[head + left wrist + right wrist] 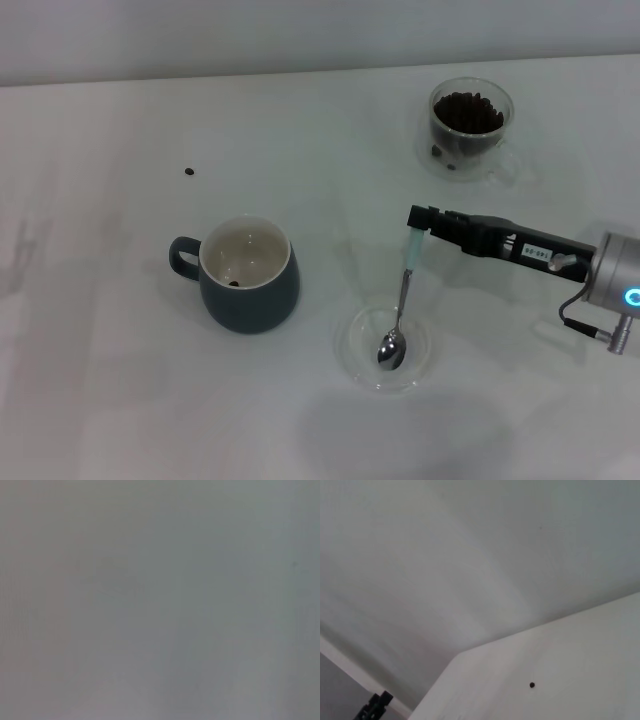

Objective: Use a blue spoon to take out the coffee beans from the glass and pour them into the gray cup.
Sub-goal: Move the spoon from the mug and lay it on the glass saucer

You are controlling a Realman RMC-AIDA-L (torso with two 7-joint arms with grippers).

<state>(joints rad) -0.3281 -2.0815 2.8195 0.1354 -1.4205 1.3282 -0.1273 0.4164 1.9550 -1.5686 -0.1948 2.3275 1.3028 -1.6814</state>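
Reaching in from the right side of the head view, the right gripper (414, 232) pinches the top of the pale handle of the blue spoon (398, 320), its fingers closed on it. The spoon hangs almost upright, tilted slightly, with its shiny bowl resting inside a flat clear round dish (356, 352) on the white desk (120, 380). No beans can be made out in the spoon's bowl. The glass (470, 128) stands well apart, farther back on the desk behind the arm, and is filled with the coffee beans (468, 112) to about half its height, its clear handle pointing toward the robot's right. The gray cup (245, 275) sits to the left of the dish, near it but not touching, with its loop handle turned to the left; one dark bean lies on its cream-white bottom. A single stray bean (189, 171) lies alone on the desk, back and to the left of the cup. The left arm does not show in this view.

The left wrist view gives only a plain gray blur, with no object or gripper to be told.

In the right wrist view, pale surfaces meet along slanted edges, one small dark speck (532, 685) sits on the lighter one, and a small black part (375, 705) shows at the lower edge; what it is I cannot tell.
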